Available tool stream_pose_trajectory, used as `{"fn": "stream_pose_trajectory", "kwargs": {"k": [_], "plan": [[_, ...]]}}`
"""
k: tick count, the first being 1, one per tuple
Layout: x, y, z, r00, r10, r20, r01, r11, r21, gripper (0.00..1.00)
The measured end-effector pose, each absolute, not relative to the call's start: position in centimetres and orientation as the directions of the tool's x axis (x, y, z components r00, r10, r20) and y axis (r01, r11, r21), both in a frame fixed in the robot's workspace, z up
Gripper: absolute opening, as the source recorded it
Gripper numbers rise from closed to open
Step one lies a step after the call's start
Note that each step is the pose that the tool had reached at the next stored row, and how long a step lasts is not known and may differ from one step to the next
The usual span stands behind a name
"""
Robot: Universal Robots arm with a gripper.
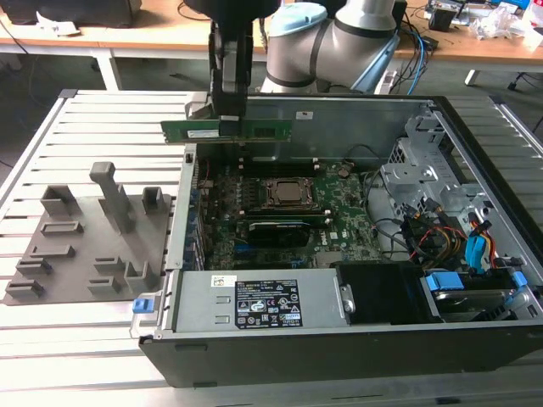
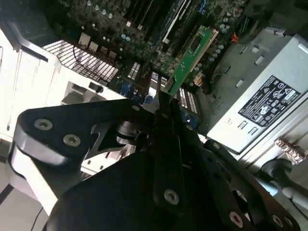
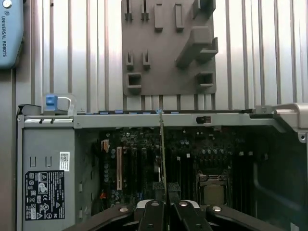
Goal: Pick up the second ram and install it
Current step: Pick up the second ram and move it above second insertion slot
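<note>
The second ram is a long green stick held level above the back left corner of the open computer case in the exterior view. My gripper is shut on its middle from above. In the second wrist view the second ram juts out from between my gripper's black fingers, over the motherboard. The first wrist view shows the second ram edge-on as a thin line rising from my gripper, above the motherboard near the case wall.
A grey holder tray lies on the slatted table at the exterior view's left. Inside the case are the CPU socket, a silver power supply, coloured cables and a metal drive cage. The arm's base stands behind the case.
</note>
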State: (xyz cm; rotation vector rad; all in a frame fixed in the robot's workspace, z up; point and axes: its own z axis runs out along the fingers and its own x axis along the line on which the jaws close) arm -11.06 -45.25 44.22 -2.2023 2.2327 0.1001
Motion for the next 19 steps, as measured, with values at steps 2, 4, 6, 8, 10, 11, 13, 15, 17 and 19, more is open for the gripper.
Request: {"fn": "stream_pose_trajectory", "kwargs": {"k": [2, 4, 6, 8, 10, 11, 13, 15, 17, 19], "plan": [[-10.1, -45.2, 44.2, -0.015, -0.999, -0.048, -0.999, 0.013, 0.043, 0.14], [-9.0, -45.2, 44.2, -0.015, -0.999, -0.048, -0.999, 0.013, 0.044, 0.14], [-7.9, -45.2, 44.2, -0.015, -0.999, -0.048, -0.999, 0.013, 0.045, 0.14], [-7.2, -45.1, 44.2, -0.015, -0.999, -0.048, -0.999, 0.013, 0.046, 0.14], [-6.1, -45.1, 44.2, -0.015, -0.999, -0.048, -0.999, 0.013, 0.047, 0.14], [-5.8, -45.1, 44.2, -0.015, -0.999, -0.048, -0.999, 0.013, 0.047, 0.14], [-4.3, -45.0, 44.2, -0.015, -0.999, -0.047, -0.999, 0.013, 0.049, 0.14], [-3.7, -45.0, 44.2, -0.015, -0.998, -0.063, -0.999, 0.012, 0.051, 0.14], [-3.4, -44.9, 44.0, -0.015, -0.997, -0.073, -0.999, 0.011, 0.052, 0.14], [-3.2, -44.4, 43.5, -0.015, -0.997, -0.073, -0.998, 0.011, 0.054, 0.14]]}}
